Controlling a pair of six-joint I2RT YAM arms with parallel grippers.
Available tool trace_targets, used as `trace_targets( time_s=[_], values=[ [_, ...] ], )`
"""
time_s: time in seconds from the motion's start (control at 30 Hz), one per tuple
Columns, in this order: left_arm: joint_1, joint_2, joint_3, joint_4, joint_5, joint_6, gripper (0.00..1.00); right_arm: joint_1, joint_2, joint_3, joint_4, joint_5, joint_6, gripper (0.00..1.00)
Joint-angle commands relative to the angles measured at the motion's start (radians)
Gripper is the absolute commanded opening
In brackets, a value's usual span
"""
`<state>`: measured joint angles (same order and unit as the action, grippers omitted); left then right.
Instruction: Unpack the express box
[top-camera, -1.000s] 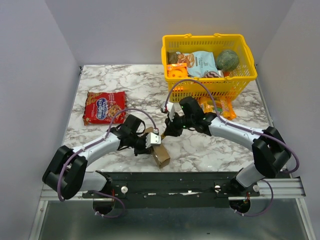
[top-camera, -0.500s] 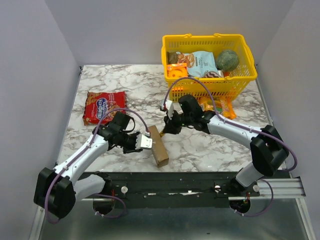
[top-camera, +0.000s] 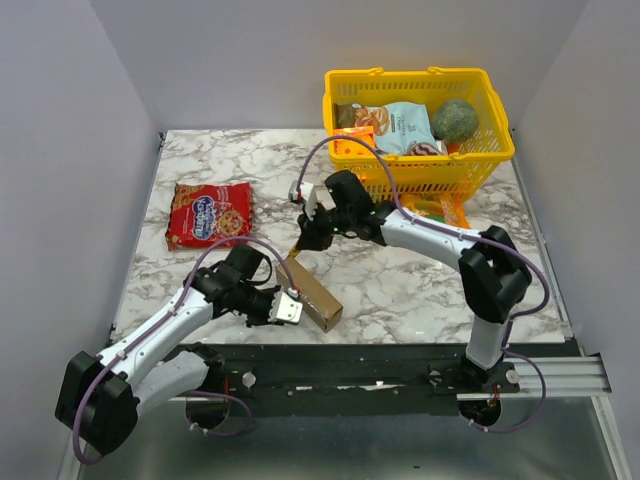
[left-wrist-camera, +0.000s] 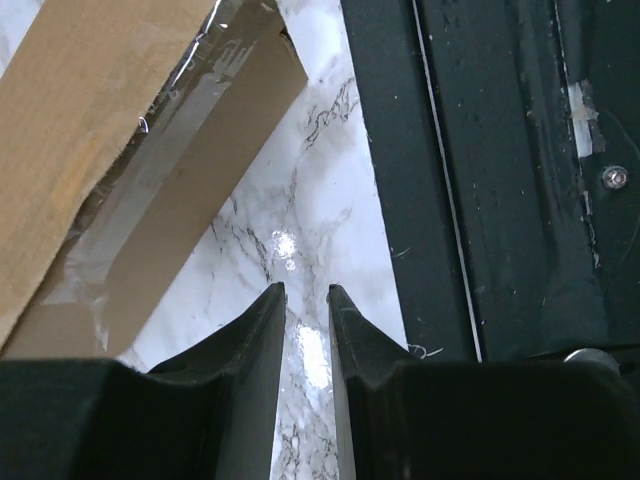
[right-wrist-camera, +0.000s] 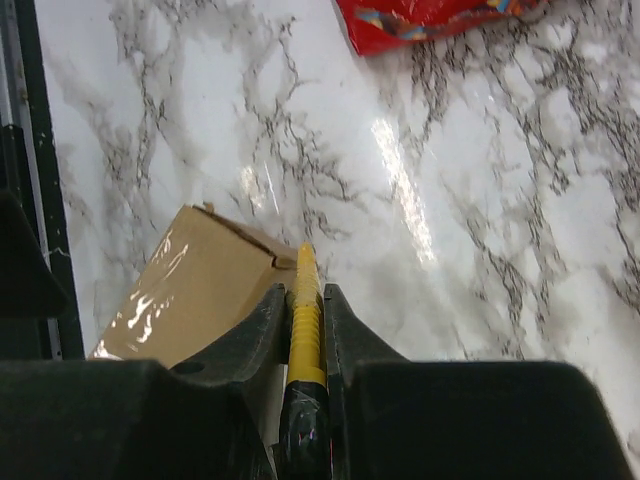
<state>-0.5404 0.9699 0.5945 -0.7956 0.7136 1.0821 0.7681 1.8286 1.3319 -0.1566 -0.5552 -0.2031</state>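
Left hand (top-camera: 289, 308) has released the express box (top-camera: 314, 295) by the surface's (top-camera: 420, 285) front edge; right hand (top-camera: 306, 232), clenching a yellow cutter (right-wrist-camera: 306, 320), has reached its far end.

The left gripper (left-wrist-camera: 306, 292) comes up from 6 o'clock. Its two dark fingers (left-wrist-camera: 255, 345) stand a narrow slit apart with nothing between them, and only the white marble table (left-wrist-camera: 300, 190) shows through. At 10 o'clock lies the express box (left-wrist-camera: 80, 110), brown cardboard, with a strip of glossy clear tape (left-wrist-camera: 165, 175) along one panel. From 12 to 4 o'clock runs a black metal frame (left-wrist-camera: 500, 150), with a small screw (left-wrist-camera: 614, 176) at 3 o'clock.
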Motion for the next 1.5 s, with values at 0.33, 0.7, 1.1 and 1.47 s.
trace_targets(
  time_s=[0.33,0.7,1.1,1.47],
  values=[
    [-0.015,-0.133,0.267,-0.011,-0.071,-0.199,0.99,-0.032,-0.028,0.15,0.04,0.123,0.186,0.0],
    [-0.029,0.246,0.514,-0.201,0.044,0.175,0.99,-0.213,-0.442,-0.167,-0.127,0.19,0.105,0.0],
    [-0.072,0.668,0.774,-0.602,0.069,0.475,0.99,-0.354,-0.704,-0.384,-0.175,0.19,0.083,0.0],
    [-0.104,0.684,0.627,-0.306,-0.042,0.372,0.99,-0.392,-0.732,-0.405,-0.176,0.167,0.083,0.0]
  ],
)
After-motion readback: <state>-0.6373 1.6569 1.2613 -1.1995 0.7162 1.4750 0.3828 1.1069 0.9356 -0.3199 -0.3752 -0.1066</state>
